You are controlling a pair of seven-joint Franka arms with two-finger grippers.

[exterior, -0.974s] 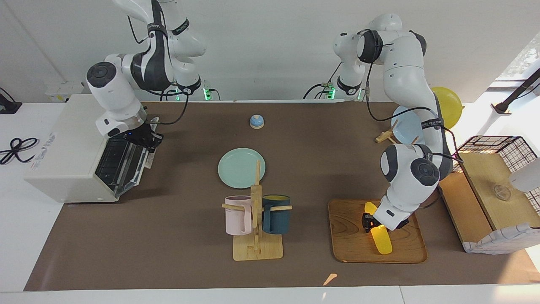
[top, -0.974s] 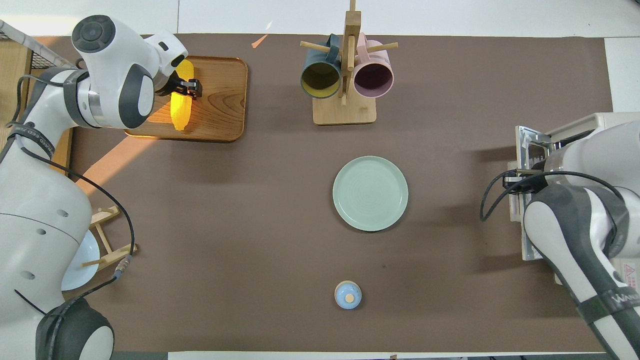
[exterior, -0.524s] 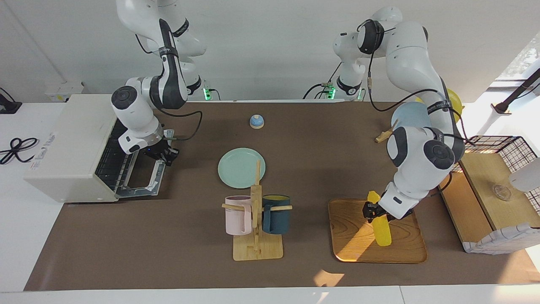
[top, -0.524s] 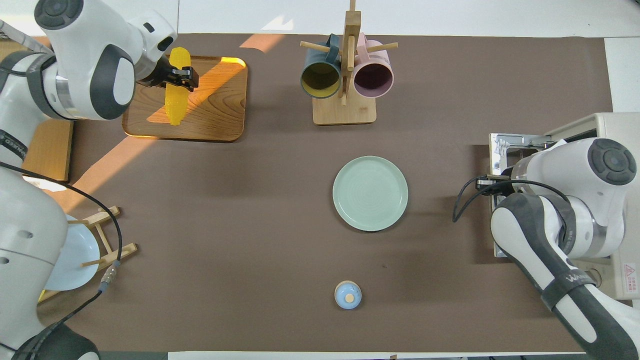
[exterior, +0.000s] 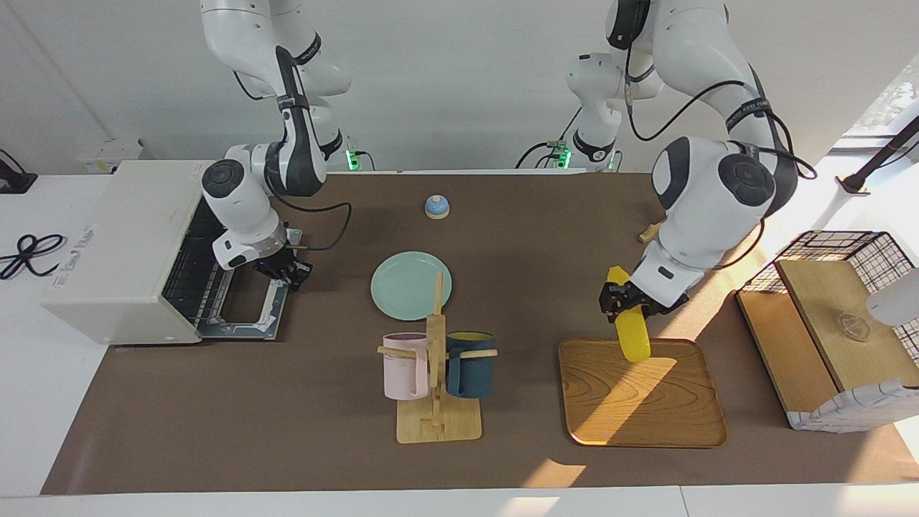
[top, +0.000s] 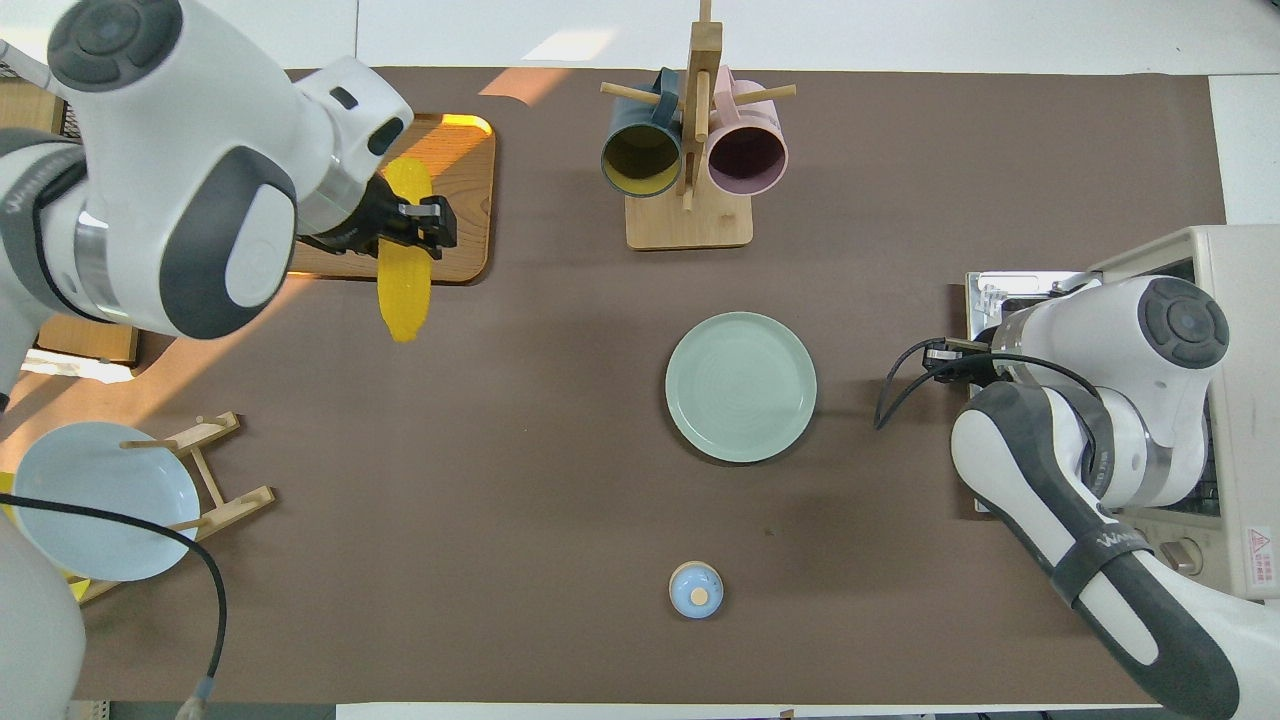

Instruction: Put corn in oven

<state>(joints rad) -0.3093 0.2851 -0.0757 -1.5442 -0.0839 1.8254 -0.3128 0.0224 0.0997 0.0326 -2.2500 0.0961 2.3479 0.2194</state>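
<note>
- Over the wooden tray's edge nearer the robots, the left gripper (exterior: 623,304) is hanging in the air, clamped across the corn (exterior: 630,332) near its middle.
- The corn is about level, one tip pointing away from the robots and the other toward them; it is clear of the tray and of the worktop (exterior: 287,416).
- Seen from overhead, the corn (top: 404,270) is sticking out on both sides of the left gripper (top: 428,224), partly over the tray (top: 465,210) and partly over the brown worktop.
- At the right arm's end of the worktop, the oven (exterior: 118,251) is standing with its drop-down door (exterior: 248,312) lying flat open and the wire rack showing inside.
- The right gripper (exterior: 283,271) is sitting shut, holding nothing, just at the edge of the open door, close above it; whether it is touching the door I cannot tell.
- Between the two arms, a pale green plate (exterior: 411,284) is lying on the worktop, with a wooden mug stand (exterior: 438,388) farther from the robots, carrying a pink mug (exterior: 406,365) and a dark teal mug (exterior: 470,362).
- A small blue bell (exterior: 436,207) is resting near the robots' edge.
- A wire-and-wood basket box (exterior: 836,323) is standing at the left arm's end, and a light blue plate (top: 95,500) is leaning in a small wooden rack (top: 215,470) near that arm's base.
</note>
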